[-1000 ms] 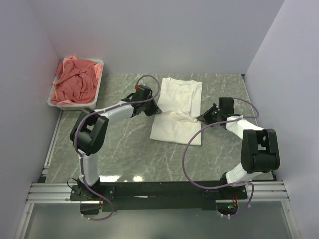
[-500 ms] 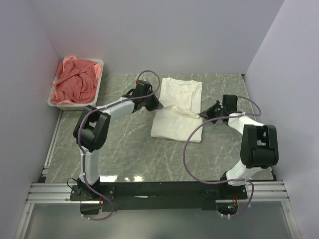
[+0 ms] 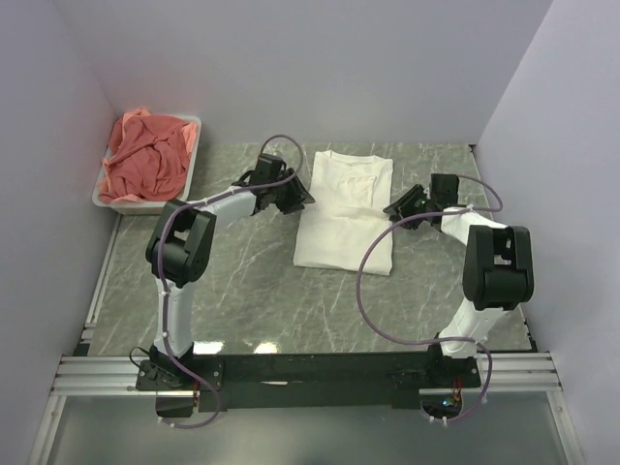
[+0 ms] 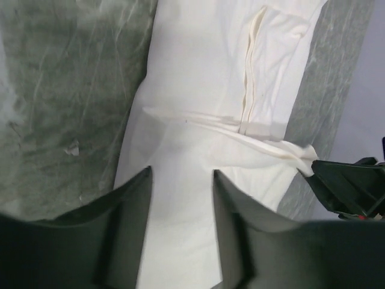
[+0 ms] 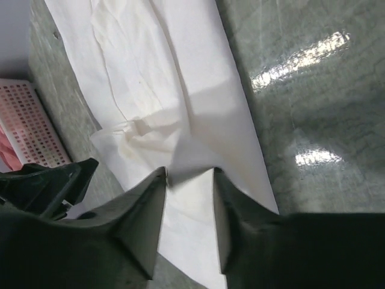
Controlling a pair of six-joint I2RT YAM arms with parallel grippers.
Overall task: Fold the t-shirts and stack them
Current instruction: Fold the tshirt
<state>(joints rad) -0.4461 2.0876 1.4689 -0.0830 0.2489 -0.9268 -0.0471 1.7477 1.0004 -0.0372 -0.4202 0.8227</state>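
Top external: left fingers [image 3: 302, 201], right fingers [image 3: 392, 211] outstretched, flanking white t-shirt [image 3: 344, 228].

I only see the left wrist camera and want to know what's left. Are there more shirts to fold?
Observer: Yes, salmon-pink t-shirts are heaped in a white tub at the table's far left corner.
Operator: Is the other claw pinching my shirt?
Observer: Its own camera shows the right gripper with jaws apart, the white t-shirt lying beneath them.
Operator: Where's my claw?
Observer: From above, the left gripper sits at that shirt's left edge.
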